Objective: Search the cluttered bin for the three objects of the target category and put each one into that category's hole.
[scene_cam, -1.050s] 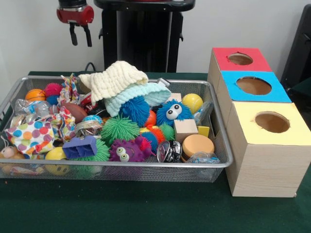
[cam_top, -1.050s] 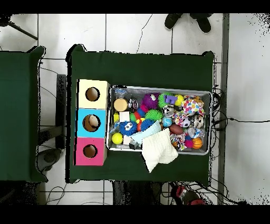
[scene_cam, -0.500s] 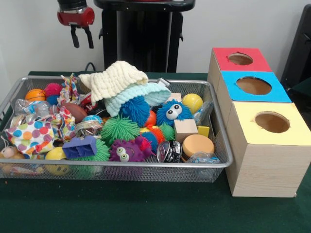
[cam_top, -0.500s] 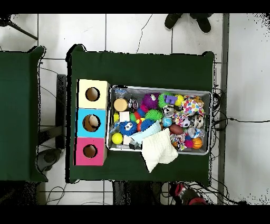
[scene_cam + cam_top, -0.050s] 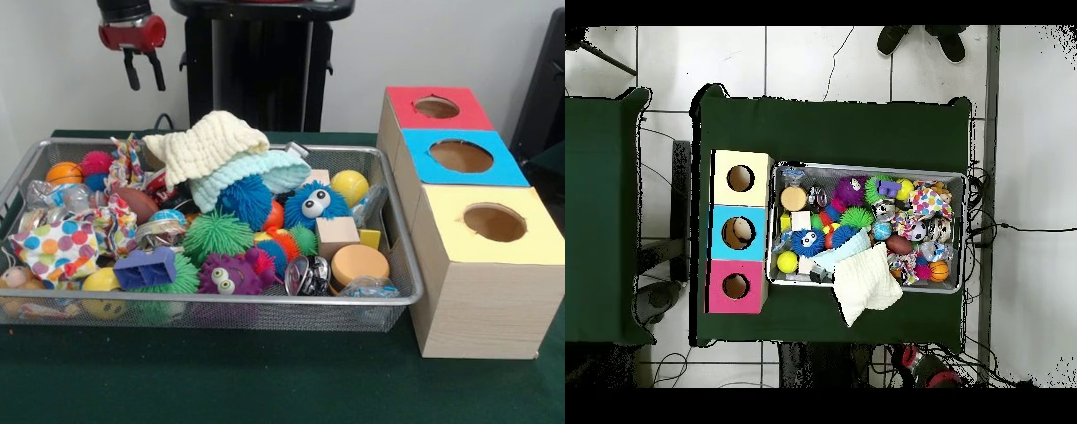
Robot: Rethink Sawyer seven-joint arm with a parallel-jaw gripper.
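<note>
Your pincer (image 5: 144,71) hangs at the upper left of the frame, above and behind the bin (image 5: 402,265), its two fingers parted and holding nothing. The target category is not given, so you cannot tell which three things you are after. If it is the spiky rubber toys, such as the green ball (image 5: 216,234) at mid-frame or the blue one with eyes (image 5: 315,205) right of centre, expect them to be light, soft and springy; close across the body, not on the bristles. The wooden cube (image 5: 336,235) would be stiff and easy to pinch on flat sides. The cream knitted cloth (image 5: 207,144) drapes over the upper middle of the pile and hides whatever lies under it. The holed boxes (image 5: 490,265) stand at the right.
</note>
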